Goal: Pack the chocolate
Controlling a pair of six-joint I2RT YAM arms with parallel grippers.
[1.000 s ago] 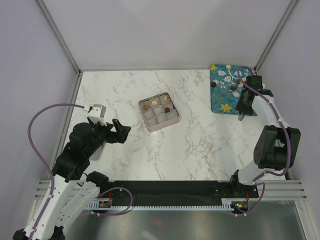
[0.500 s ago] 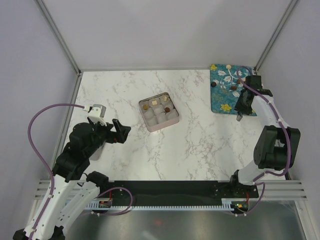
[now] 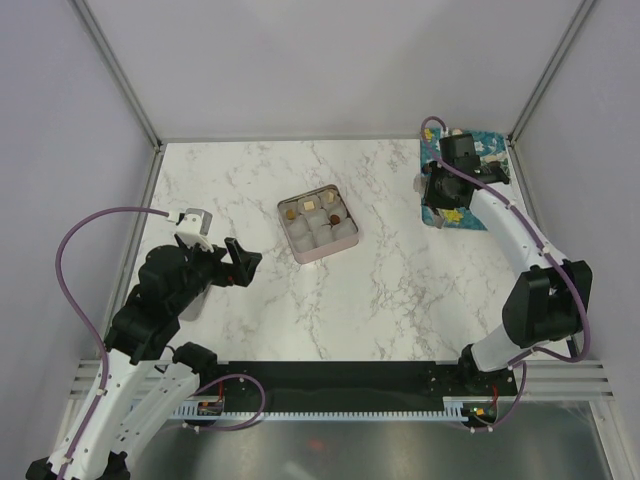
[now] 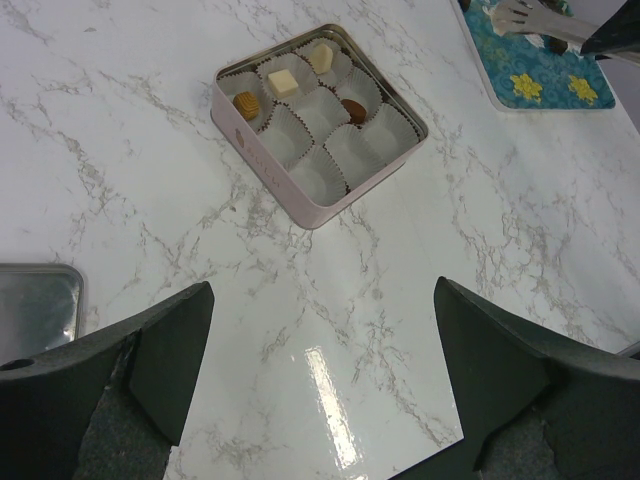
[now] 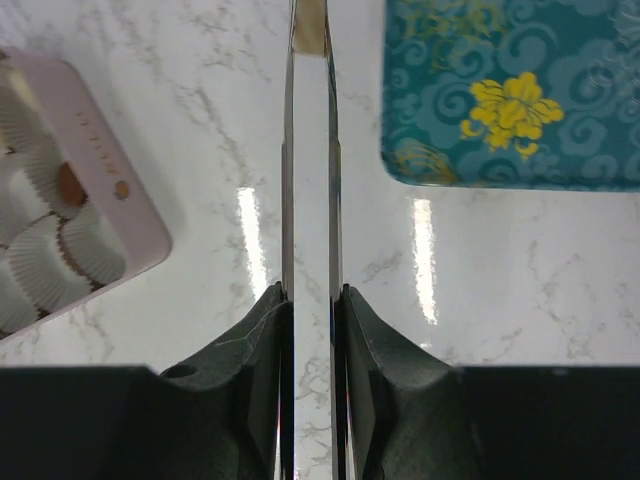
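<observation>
Marble tabletop [image 3: 400, 280] bore pink tin [image 3: 318, 224] mid-table and blue mat [image 5: 560, 60] far right. Four chocolate [image 4: 283, 83] pieces sat in the tin's far cups. Right gripper [image 5: 312, 300] was clamped on tongs [image 5: 288, 180], which pinched one light-brown piece [image 5: 310, 30]. Left gripper [image 4: 325, 340] stood apart, near left. Hazard: if the thin blades flexed, that piece could have dropped short of the tin.

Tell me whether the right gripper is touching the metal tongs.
Touching. In the right wrist view, the right gripper clamps the tongs: its fingers press against the outer sides of both blades, with no gap.
</observation>
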